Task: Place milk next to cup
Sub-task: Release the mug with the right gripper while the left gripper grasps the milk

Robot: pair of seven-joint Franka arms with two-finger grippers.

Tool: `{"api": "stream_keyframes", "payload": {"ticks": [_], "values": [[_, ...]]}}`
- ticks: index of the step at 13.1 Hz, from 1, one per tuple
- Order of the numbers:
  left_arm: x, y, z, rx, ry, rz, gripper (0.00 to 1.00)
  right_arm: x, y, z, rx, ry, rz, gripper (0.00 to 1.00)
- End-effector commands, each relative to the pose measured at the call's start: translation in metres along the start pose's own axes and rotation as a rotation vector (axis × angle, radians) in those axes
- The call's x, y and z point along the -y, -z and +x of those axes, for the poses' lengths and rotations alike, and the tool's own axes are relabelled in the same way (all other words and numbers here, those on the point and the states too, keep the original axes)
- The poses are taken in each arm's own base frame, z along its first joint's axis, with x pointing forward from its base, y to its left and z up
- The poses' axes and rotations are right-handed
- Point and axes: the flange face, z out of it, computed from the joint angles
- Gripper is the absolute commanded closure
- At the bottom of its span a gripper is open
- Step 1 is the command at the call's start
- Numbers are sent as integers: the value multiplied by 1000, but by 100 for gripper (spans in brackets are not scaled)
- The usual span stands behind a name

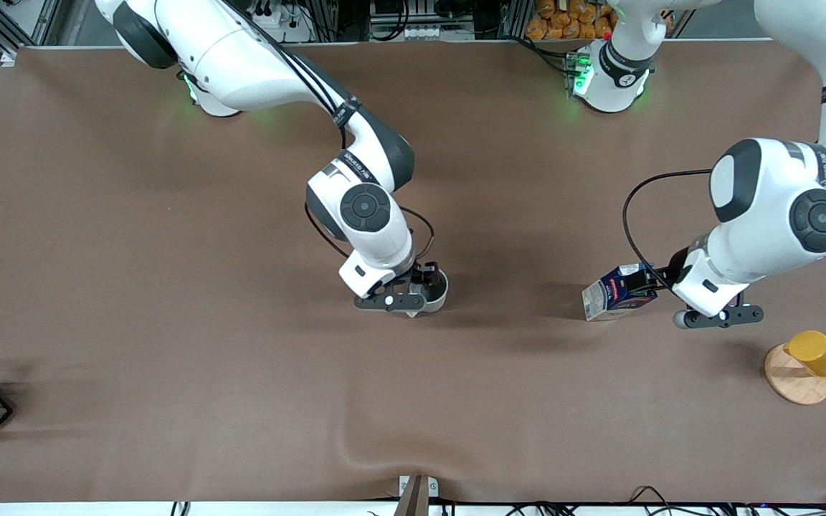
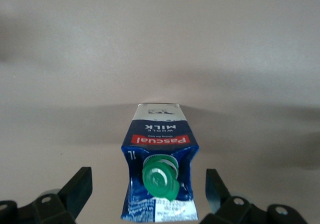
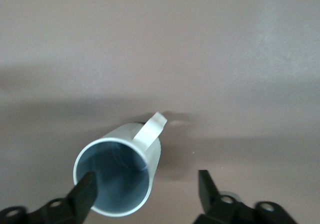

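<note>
- Two arms reached over the brown table [image 1: 169, 322], each with its end effector low over one of the task's things.
- The milk [image 1: 617, 292], a dark blue carton with a green cap and a red label band, stood on the table toward the left arm's end, well apart from the cup [image 1: 433, 290].
- The left end effector [image 1: 718, 316] hung just beside the milk, toward the left arm's end; in the left wrist view its fingers [image 2: 77, 188] stood wide on either side of the carton [image 2: 159, 179], clear of its walls, gripping nothing.
- The cup, cream-white with a grey inside, sat near the middle of the table, well away from the milk toward the right arm's end.
- The right end effector [image 1: 390, 302] was over the cup; in the right wrist view its fingers [image 3: 85, 194] were spread apart, one over the cup's [image 3: 117, 176] rim and the other clear of it beside the handle, so it held nothing.
- A yellow cup [image 1: 818, 353] lay on a round wooden coaster [image 1: 793, 383], nearer the front camera than the milk, at the left arm's end.
</note>
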Motion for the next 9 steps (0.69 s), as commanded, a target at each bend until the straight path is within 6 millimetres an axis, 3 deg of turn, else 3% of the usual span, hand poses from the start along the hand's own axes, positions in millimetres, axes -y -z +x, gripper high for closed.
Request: {"api": "stream_keyframes", "payload": {"ticks": [1, 5, 7, 9], "values": [[-1, -19, -9, 14, 12, -6, 0, -35, 31, 33, -22, -6, 13, 0], [-2, -21, -10, 18, 12, -6, 0, -118, 79, 74, 8, 151, -62, 0], [-3, -26, -9, 26, 9, -5, 0, -186, 96, 98, 24, 219, -75, 0], [-11, -35, -9, 37, -6, 4, 0, -250, 118, 106, 28, 244, -92, 0]]}}
